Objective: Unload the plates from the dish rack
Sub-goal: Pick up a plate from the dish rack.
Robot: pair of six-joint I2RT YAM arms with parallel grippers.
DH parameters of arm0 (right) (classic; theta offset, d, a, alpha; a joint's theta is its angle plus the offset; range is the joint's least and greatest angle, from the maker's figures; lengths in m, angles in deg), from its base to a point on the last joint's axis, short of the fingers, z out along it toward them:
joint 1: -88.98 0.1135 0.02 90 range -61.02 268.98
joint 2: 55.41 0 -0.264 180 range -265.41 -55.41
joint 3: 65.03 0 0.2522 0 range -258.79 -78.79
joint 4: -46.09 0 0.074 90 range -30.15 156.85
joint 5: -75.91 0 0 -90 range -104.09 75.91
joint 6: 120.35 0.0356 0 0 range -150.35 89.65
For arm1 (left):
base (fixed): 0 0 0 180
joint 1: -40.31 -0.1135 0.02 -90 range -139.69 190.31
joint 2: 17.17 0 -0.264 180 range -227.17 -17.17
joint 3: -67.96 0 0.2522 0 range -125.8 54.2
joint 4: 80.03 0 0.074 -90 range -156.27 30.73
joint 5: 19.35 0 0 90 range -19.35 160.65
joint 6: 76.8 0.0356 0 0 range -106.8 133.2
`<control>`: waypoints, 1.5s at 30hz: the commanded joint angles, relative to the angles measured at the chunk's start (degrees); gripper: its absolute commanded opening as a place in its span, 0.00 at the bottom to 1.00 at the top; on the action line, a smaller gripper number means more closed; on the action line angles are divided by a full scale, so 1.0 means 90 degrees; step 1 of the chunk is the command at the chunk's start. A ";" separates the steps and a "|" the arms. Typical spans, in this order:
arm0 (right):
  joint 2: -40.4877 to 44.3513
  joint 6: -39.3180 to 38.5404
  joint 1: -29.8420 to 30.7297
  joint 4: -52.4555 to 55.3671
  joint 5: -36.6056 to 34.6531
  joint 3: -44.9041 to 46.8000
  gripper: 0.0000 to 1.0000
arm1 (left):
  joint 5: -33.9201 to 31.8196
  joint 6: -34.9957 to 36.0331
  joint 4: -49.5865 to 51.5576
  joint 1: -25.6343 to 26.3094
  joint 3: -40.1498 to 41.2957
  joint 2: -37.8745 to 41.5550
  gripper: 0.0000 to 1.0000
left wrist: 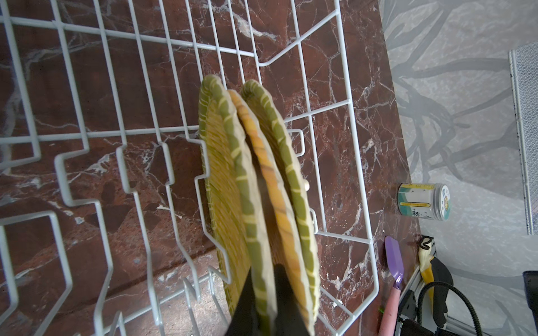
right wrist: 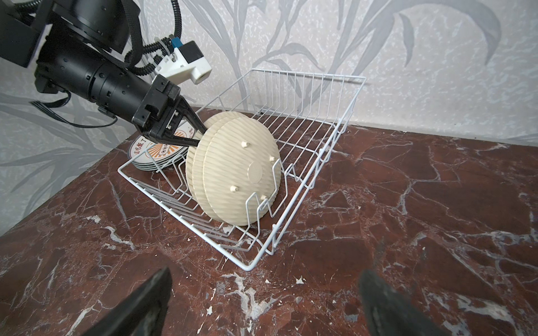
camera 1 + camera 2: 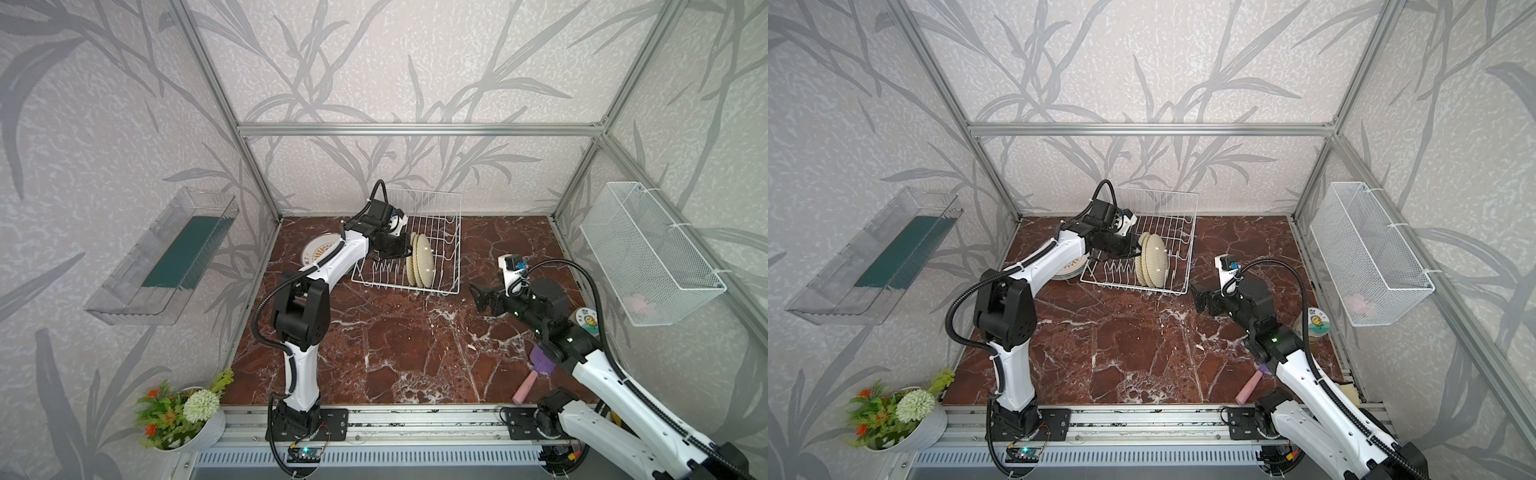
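- One dish rack (image 3: 436, 232) sits at the back edge of the counter (image 3: 395, 353), about mid-way along.
- Three yellow woven plates (image 2: 241, 174) are standing on edge in it, packed close together.
- The left hand (image 2: 202, 135) is pinched shut on the rim of the end plate (image 1: 221, 174), the one on the rack's left side. That plate is still down in the tines.
- The white sunburst plates (image 2: 151, 154) are out, stacked flat on the counter just beside the rack's left side. Looks like four rims, can't swear to it.
- The right hand (image 3: 478, 297) is spread wide with nothing in it, off the rack's right side.
- Also one jar (image 1: 422, 200) and one spatula (image 1: 394, 264) by the right edge.
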 commanded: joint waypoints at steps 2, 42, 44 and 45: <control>0.0042 -0.0013 0.0023 -0.0056 -0.0037 -0.0170 0.99 | 0.0016 -0.0660 -0.0120 0.0053 0.0519 0.0176 0.00; -0.0374 0.0044 0.0023 -0.0340 0.0241 -0.0273 0.99 | -0.0475 -0.1823 -0.0924 0.0385 0.1205 0.0905 0.00; -0.0354 0.0093 0.0026 -0.0343 0.0241 -0.0244 0.99 | -0.0445 -0.1845 -0.0953 0.0382 0.1200 0.0952 0.00; -0.0344 0.0104 0.0026 -0.0330 0.0242 -0.0232 0.99 | -0.0459 -0.1845 -0.0956 0.0386 0.1180 0.0973 0.00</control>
